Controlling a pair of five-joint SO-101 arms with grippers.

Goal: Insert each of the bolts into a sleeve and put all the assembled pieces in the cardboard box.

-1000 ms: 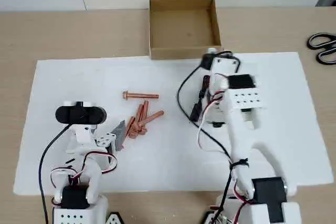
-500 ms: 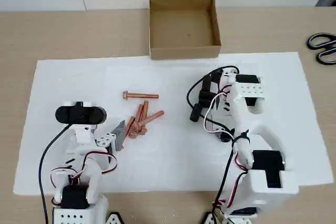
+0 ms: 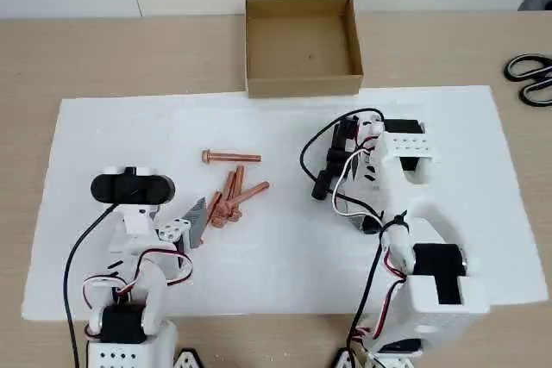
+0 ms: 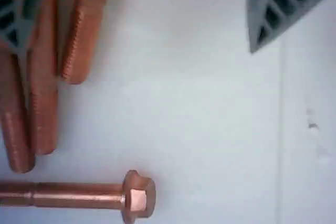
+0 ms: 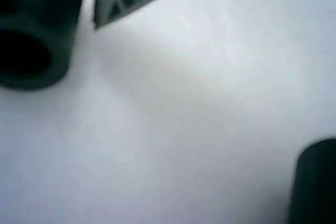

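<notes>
Drawn back from the front wall of the cardboard box over the last second and folded up nearer its own base: the right arm. Unmoved meanwhile: the left arm, the bolts and the box. Right gripper tucked under that fold, low over the white mat; grip impossible to tell. Just beside it on the mat, a cluster of black sleeves, with the open bore of the nearest sleeve close up in the right wrist view. Left gripper spread wide and grasping nothing. One finger crossing in front of the threaded shafts of the bundle of bolts, contact not clear; the other finger well apart over bare mat. Bundle lying loose on the mat, just ahead of the left arm, no bolt yet in a sleeve. Single bolt flat and apart from the bundle, on the side toward the box. In the left wrist view, a flanged hex head on a bolt lying crosswise to the bundle's shafts. Box upright at the far edge of the mat, on the table. Scissors at the table's right edge.
</notes>
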